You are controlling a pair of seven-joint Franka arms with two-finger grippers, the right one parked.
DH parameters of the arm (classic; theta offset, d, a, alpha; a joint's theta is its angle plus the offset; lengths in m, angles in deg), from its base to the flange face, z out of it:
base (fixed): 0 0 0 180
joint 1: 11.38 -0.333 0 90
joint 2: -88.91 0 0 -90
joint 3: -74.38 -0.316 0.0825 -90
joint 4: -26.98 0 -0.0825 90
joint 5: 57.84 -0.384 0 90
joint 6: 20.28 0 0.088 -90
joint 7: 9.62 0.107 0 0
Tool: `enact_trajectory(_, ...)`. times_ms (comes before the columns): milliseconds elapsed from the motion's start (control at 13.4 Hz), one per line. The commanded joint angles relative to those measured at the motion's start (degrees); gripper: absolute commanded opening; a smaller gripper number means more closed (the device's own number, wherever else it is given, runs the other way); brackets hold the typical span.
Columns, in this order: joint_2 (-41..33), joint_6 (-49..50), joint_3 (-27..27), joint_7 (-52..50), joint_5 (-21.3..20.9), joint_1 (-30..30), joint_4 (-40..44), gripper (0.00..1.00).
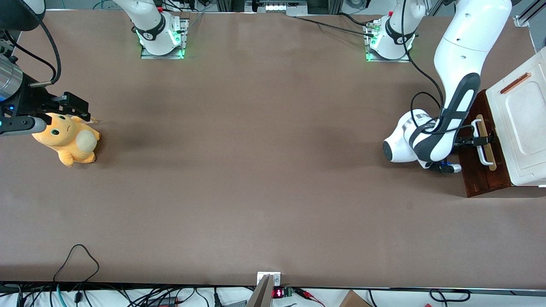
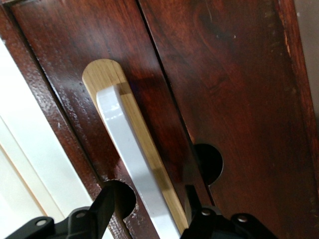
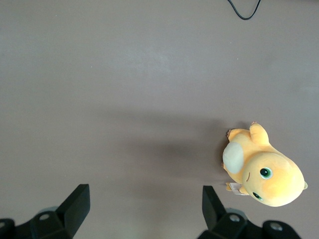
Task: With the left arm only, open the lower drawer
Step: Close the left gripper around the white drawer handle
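Observation:
The lower drawer [image 1: 474,172] has a dark reddish-brown front and sits below the white cabinet top [image 1: 524,128] at the working arm's end of the table. Its white bar handle [image 1: 483,149] lies on a pale wood strip [image 1: 490,160]. The left arm [image 1: 458,94] reaches down in front of the drawer, and its gripper [image 1: 480,140] is at the handle. In the left wrist view the gripper [image 2: 149,201] is open, with one black finger [image 2: 103,211] on each side of the handle [image 2: 132,154] and a gap showing. The drawer front [image 2: 70,45] fills that view; none of its inside shows.
An orange plush toy [image 1: 70,138] lies toward the parked arm's end of the table and also shows in the right wrist view [image 3: 264,172]. The brown table [image 1: 256,149] stretches between them. A black cable [image 1: 76,258] loops onto the near edge.

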Motion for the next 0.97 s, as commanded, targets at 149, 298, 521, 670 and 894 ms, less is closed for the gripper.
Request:
enact_trajectory(149, 1.0, 0.8, 0.6, -0.3, -1.1, -1.2, 0.3, 0.53)
enact_trajectory(298, 1.0, 0.8, 0.6, -0.3, -1.0, -1.4, 0.3, 0.47)
enact_trajectory(521, 1.0, 0.8, 0.6, -0.2, -1.1, -1.3, 0.3, 0.43)
enact_trajectory(670, 1.0, 0.7, 0.6, 0.1, -1.1, -1.3, 0.4, 0.42)
enact_trajectory(894, 1.0, 0.6, 0.6, 0.1, -1.1, -1.0, 0.5, 0.41)
